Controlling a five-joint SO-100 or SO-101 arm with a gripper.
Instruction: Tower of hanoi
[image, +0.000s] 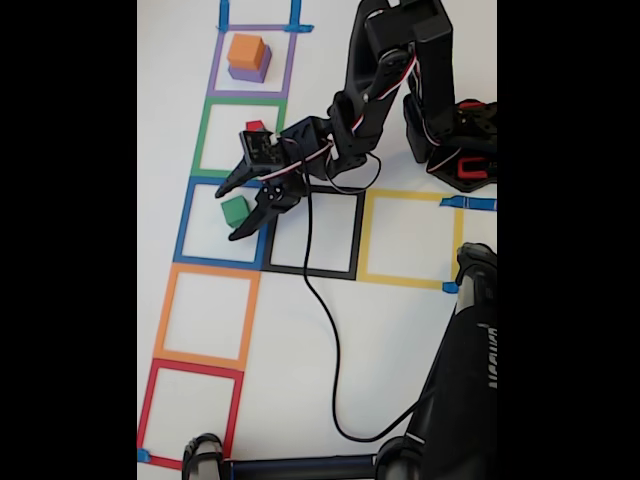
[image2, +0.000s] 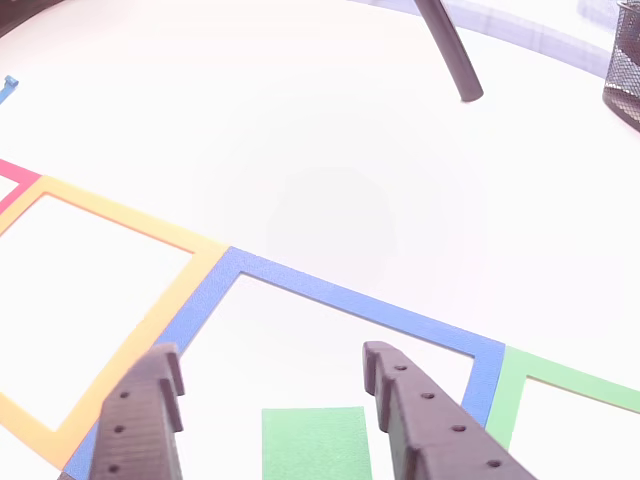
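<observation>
In the fixed view I see my claw (image: 229, 212) spread wide, holding nothing, right over the green block (image: 235, 210) in the blue tape square (image: 184, 228). The block sits between the two fingers. At 12 o'clock from it, the orange block (image: 246, 49) sits on the purple block (image: 250, 72). The red block (image: 255, 127) peeks out behind the claw.

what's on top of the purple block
The orange block sits on the purple block, inside the purple tape square. Nothing is stacked on the orange one. Most of the purple block's top face is covered, so it cannot be seen.
</observation>
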